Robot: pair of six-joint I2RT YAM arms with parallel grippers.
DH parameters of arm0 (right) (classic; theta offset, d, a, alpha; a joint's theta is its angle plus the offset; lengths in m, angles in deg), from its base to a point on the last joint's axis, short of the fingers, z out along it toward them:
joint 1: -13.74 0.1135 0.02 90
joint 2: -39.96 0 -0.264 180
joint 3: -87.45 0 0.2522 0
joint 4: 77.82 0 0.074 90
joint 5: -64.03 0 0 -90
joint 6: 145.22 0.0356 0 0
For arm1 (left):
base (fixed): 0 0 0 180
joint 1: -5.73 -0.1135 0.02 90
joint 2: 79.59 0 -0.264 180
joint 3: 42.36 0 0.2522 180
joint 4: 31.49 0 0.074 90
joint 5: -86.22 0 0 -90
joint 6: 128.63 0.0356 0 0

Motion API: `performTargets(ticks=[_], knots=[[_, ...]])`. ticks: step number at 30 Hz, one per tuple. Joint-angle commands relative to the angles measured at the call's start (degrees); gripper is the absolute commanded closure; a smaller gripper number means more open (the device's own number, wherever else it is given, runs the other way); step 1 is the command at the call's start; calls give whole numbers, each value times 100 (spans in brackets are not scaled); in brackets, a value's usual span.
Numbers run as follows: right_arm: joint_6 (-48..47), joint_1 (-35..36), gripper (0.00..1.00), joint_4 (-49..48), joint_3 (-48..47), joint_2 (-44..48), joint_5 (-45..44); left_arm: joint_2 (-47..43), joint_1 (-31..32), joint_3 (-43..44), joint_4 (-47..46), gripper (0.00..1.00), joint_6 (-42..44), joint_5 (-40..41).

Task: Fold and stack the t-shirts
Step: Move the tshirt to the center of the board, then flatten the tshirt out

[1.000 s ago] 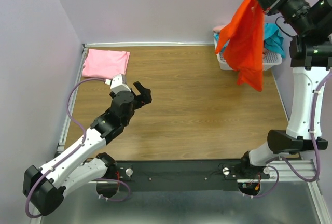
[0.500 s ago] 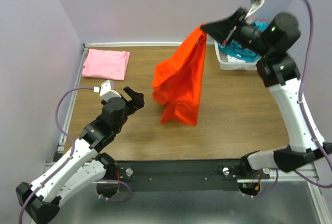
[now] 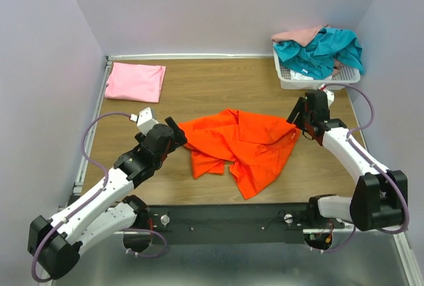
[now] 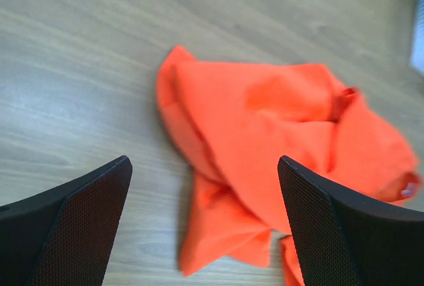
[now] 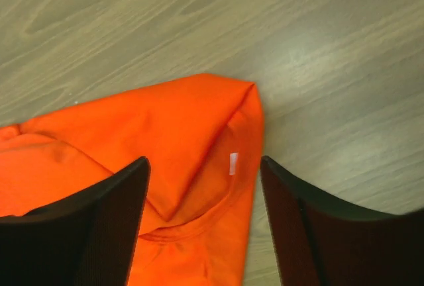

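The orange t-shirt (image 3: 238, 143) lies crumpled on the middle of the wooden table. My right gripper (image 3: 298, 119) is open just over the shirt's right end, and in the right wrist view its jaws (image 5: 204, 161) stand apart above the collar and a white tag (image 5: 232, 163). My left gripper (image 3: 177, 137) is open at the shirt's left edge, with the cloth (image 4: 265, 140) ahead of and between its fingers, not held. A folded light pink t-shirt (image 3: 136, 81) lies at the back left. Teal (image 3: 318, 47) and peach-pink (image 3: 301, 34) t-shirts are heaped in the basket.
A white mesh basket (image 3: 317, 79) stands at the back right corner. A metal rail (image 3: 93, 134) borders the table's left side, with walls behind and at both sides. Bare wood (image 3: 225, 87) shows between the pink shirt and the basket.
The right arm swung the orange shirt from high over the basket down to the table's middle and opened, dropping it. The left gripper shifted slightly toward the shirt.
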Motion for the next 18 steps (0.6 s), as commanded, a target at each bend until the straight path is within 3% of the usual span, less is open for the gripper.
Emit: performTargets(ticks=[1,5,8,12,16,18], knots=[[-274,12,14,-31,-146,101,-108,312,-56,-228,-299,1,27,-210],[-819,38,0,-23,-270,277,726,882,-371,-403,-1281,1,440,-1070],[-960,318,0,-23,-375,137,1246,1191,-635,-439,-1723,1,730,-1572],[-978,1241,0,-49,-717,-494,711,1771,-1197,-360,-2418,1,1029,-2302],[-987,1988,0,-75,-1394,-1819,420,2447,-1488,-141,-2796,2,1144,-2452],[-987,2138,0,-58,-1912,-2278,385,2894,-1515,9,-2805,8,1135,-2558]])
